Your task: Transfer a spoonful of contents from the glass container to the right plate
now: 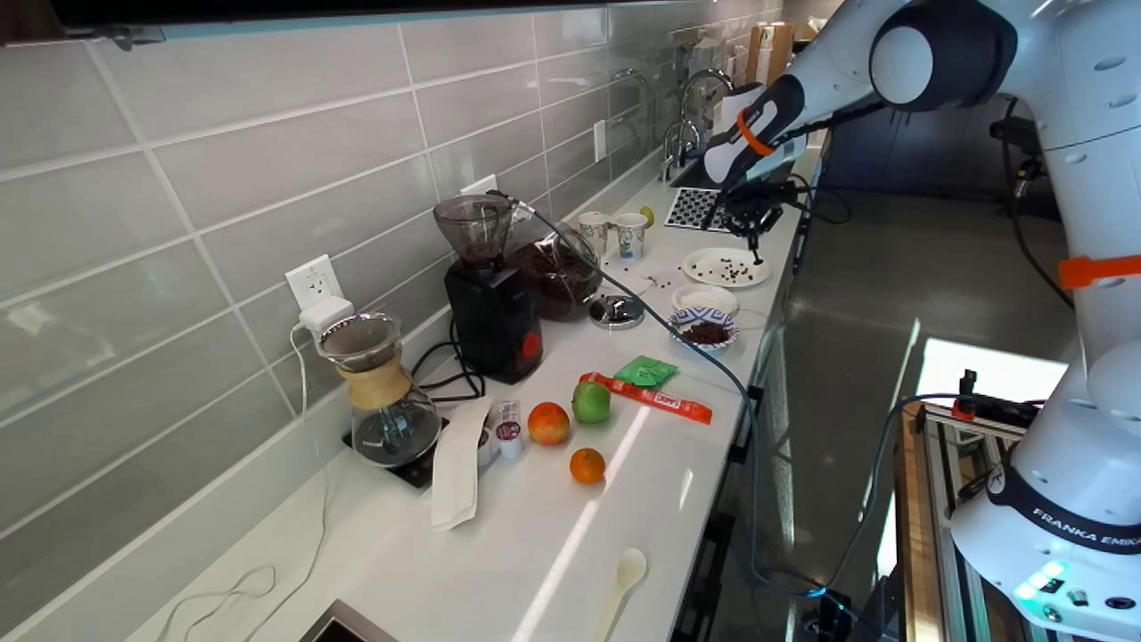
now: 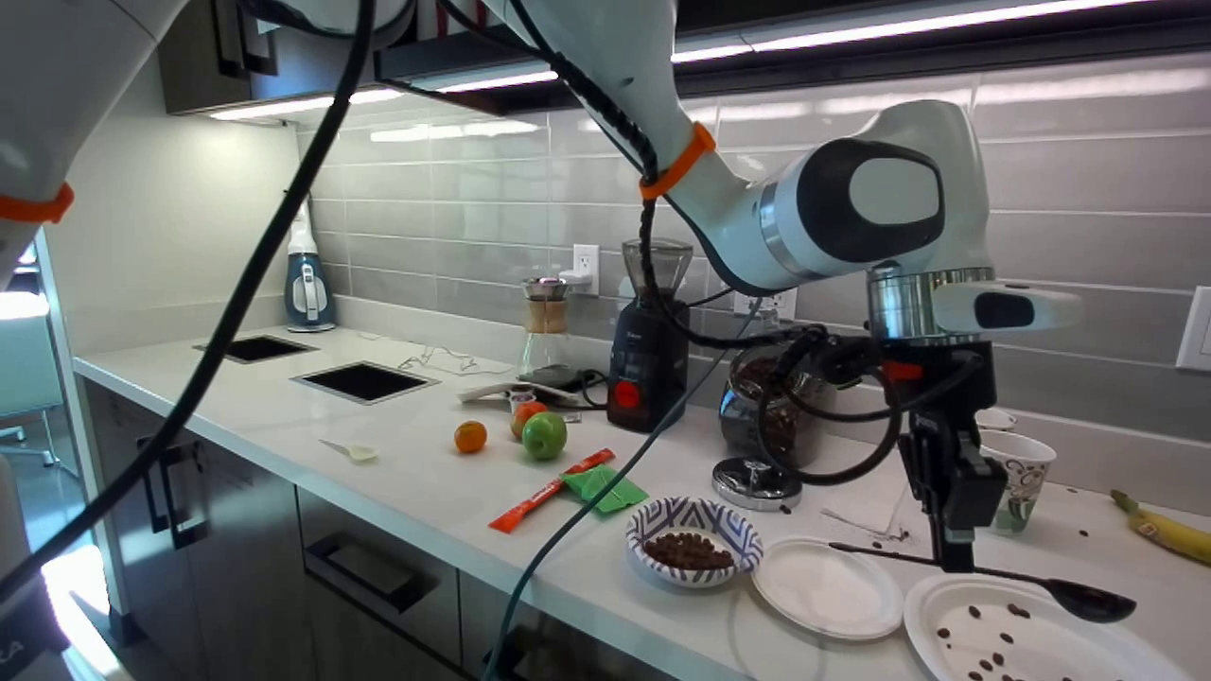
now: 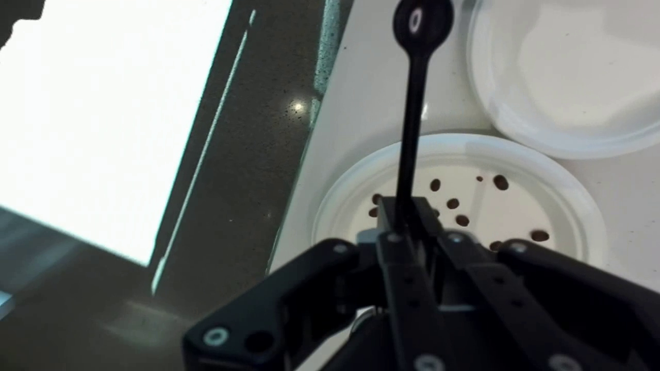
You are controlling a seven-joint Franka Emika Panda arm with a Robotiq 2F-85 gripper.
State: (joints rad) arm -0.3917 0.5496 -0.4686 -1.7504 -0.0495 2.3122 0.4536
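My gripper is shut on the handle of a black spoon. It also shows in the wrist view. The spoon's bowl hangs to the right, over or behind the right plate; what it holds cannot be seen. In the wrist view the handle points up and the bowl is hidden. The right plate, white with scattered dark beans, lies below the gripper in the wrist view. The glass container, filled with dark reddish-brown beans, stands near the wall, also in an exterior view.
A smaller white plate touches the right plate. Beside it is a patterned bowl of brown beans. A silver lid, black grinder, cup and banana stand near. A blue cable crosses above the counter.
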